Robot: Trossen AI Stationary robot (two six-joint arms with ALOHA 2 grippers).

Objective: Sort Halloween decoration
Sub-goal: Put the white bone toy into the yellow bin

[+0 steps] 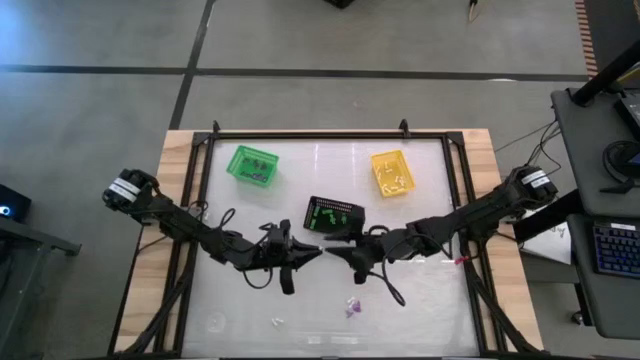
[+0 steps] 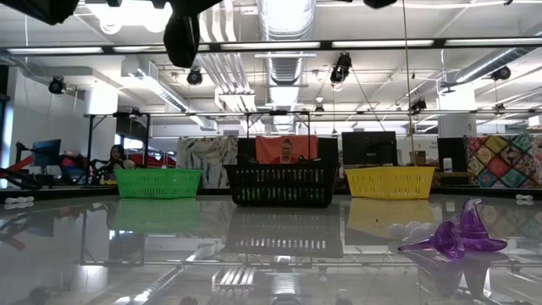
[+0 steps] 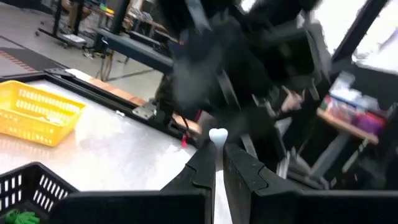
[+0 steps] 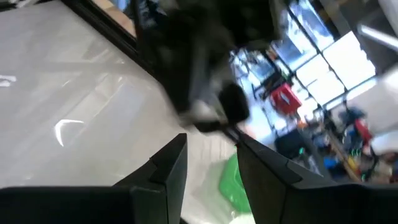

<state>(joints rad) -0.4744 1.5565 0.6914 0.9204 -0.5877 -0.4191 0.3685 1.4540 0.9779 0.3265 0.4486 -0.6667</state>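
My two grippers meet tip to tip above the table's middle, just near of the black basket (image 1: 333, 215). My left gripper (image 1: 316, 252) points level toward the table's right and is shut on a tiny white trinket (image 3: 217, 135). My right gripper (image 1: 334, 251) faces it, open, and its wrist view shows nothing between its fingers (image 4: 211, 158). A purple trinket (image 1: 352, 306) and a white one (image 1: 278, 322) lie on the table near the front edge. The green basket (image 1: 252, 164) and yellow basket (image 1: 392, 172) stand at the back. My left gripper pinches the white trinket between its two fingertips (image 3: 205, 163), at their free ends. The trinket's rounded end (image 3: 217, 133) sticks out past the tips. The fingers lie level, coming from the table's left. The trinket is lifted clear of the table.
In the low view the purple trinket (image 2: 457, 237) lies beside small white pieces (image 2: 411, 229), with the three baskets in a row behind. A dark frame (image 1: 320, 133) borders the tabletop. A desk with a keyboard (image 1: 612, 245) stands off the right edge.
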